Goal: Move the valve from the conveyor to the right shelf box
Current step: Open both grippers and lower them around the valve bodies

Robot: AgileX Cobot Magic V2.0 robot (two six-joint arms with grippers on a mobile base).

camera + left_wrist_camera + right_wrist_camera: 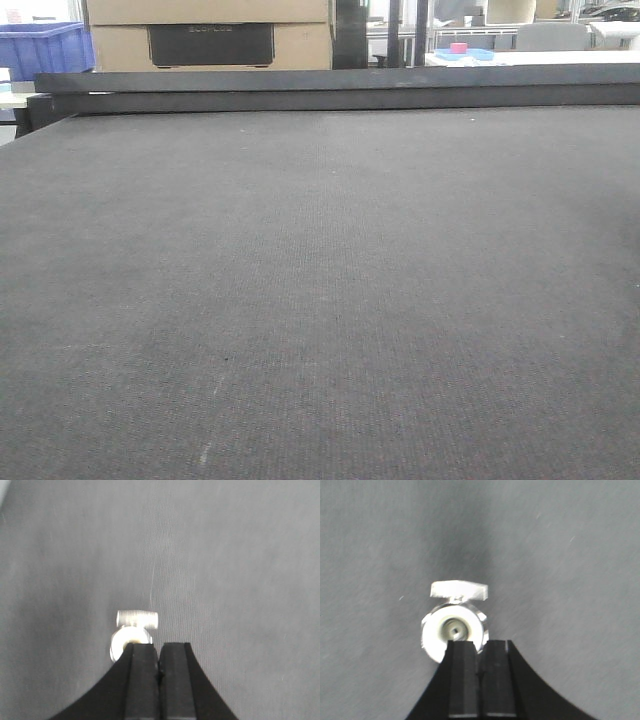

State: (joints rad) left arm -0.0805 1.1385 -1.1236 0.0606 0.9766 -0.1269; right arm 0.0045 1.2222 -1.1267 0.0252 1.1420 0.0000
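The conveyor is a wide dark grey woven belt with a black rail along its far edge. In the left wrist view a small silver valve with a T-handle lies on the belt, just past and left of my left gripper, whose fingers are pressed together and empty. In the right wrist view a silver valve shows its round open end, partly hidden behind my right gripper, also shut with nothing between its fingers. I cannot tell whether both views show the same valve. No valve or gripper appears in the front view. The right shelf box is out of view.
Beyond the rail stand a blue plastic bin at the far left and a large cardboard box with a dark panel. A pink object on a blue plate sits on a table at the far right.
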